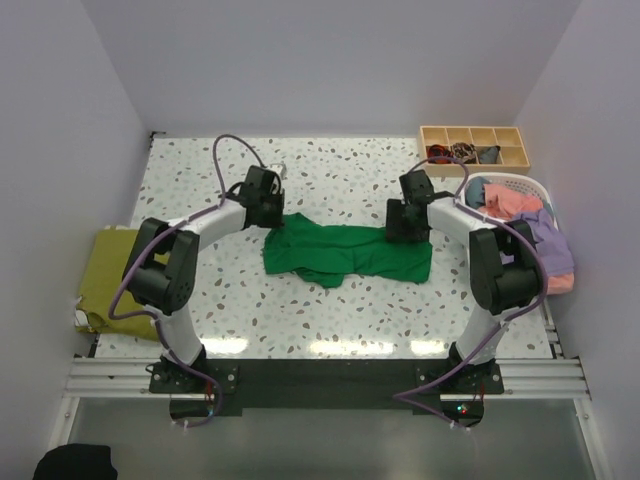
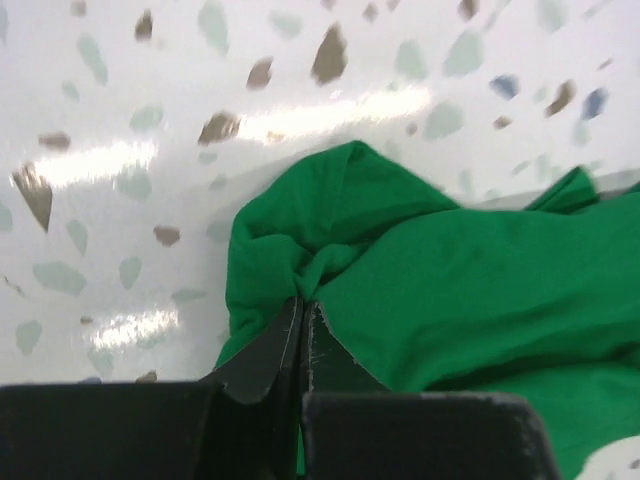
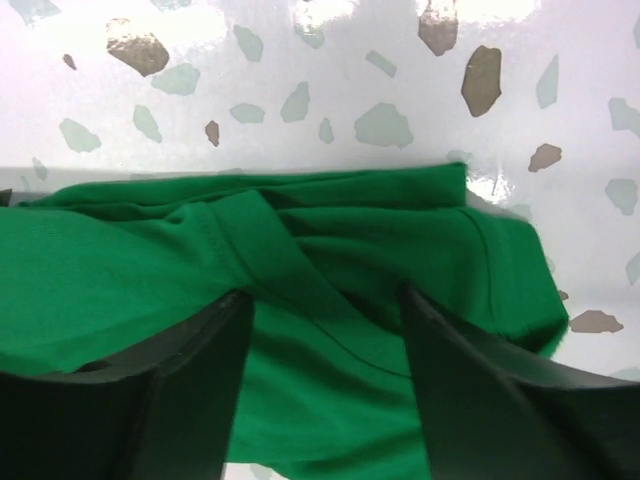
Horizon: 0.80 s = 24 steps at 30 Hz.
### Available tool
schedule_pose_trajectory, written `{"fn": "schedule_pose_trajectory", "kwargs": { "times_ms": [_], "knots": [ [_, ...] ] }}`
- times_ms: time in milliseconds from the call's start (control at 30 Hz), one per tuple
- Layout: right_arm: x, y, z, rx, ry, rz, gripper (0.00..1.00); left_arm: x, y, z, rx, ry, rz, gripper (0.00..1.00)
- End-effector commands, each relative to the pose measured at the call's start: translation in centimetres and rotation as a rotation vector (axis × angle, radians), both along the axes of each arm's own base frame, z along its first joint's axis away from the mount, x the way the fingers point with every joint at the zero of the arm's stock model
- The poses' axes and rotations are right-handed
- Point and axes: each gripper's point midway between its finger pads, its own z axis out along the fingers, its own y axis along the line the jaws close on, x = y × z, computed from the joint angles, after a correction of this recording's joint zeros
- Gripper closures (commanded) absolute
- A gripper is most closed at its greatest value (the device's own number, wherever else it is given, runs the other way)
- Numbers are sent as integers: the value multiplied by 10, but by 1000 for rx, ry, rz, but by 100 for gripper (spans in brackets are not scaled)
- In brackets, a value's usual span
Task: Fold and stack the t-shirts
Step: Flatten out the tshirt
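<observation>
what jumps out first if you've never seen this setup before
A bright green t-shirt lies crumpled in the middle of the speckled table, an arm at each end. The left gripper is pinched shut on its bunched corner; the right gripper stands open astride the other end. Next, a white basket heaped with pastel shirts at the right edge and an olive-yellow shirt at the left edge.

Speckled table (image 1: 330, 170) with green t-shirt (image 1: 345, 252), wooden tray (image 1: 474, 128), white basket (image 1: 515, 177).
</observation>
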Motion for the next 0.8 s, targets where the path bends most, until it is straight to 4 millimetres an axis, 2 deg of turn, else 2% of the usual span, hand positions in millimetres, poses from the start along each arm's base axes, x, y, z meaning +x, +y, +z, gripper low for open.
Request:
{"fn": "schedule_pose_trajectory", "kwargs": {
  "times_ms": [0, 33, 100, 133, 233, 300, 333, 400, 500, 633, 700, 767],
  "knots": [
    [6, 7, 11, 41, -37, 34, 43, 35, -26, 123, -118, -260, -106, 100],
    [4, 10, 11, 61, -27, 45, 51, 43, -28, 153, -121, -326, -119, 100],
    [-3, 14, 10, 82, -12, 57, 64, 44, -28, 189, -130, -390, -131, 100],
    [-7, 20, 9, 116, 3, 71, 74, 47, -29, 212, -139, -437, -137, 100],
    [-19, 26, 7, 164, 21, 78, 90, 45, -34, 244, -175, -494, -166, 100],
    [-33, 32, 3, 205, 50, 94, 99, 44, -39, 252, -199, -505, -184, 100],
    [-35, 33, 7, 215, 39, 95, 100, 41, -43, 255, -223, -505, -208, 100],
    [-46, 34, 6, 222, 47, 109, 100, 38, -48, 262, -253, -524, -229, 100],
    [-50, 30, 15, 212, 14, 115, 100, 32, -54, 268, -287, -538, -269, 100],
    [-47, 28, 41, 206, -70, 141, 100, 19, -65, 280, -337, -562, -349, 100],
    [-42, 28, 62, 212, -135, 145, 100, 17, -63, 285, -334, -578, -341, 100],
    [-39, 28, 77, 214, -179, 152, 100, 19, -56, 281, -307, -576, -309, 100]
  ]
}}
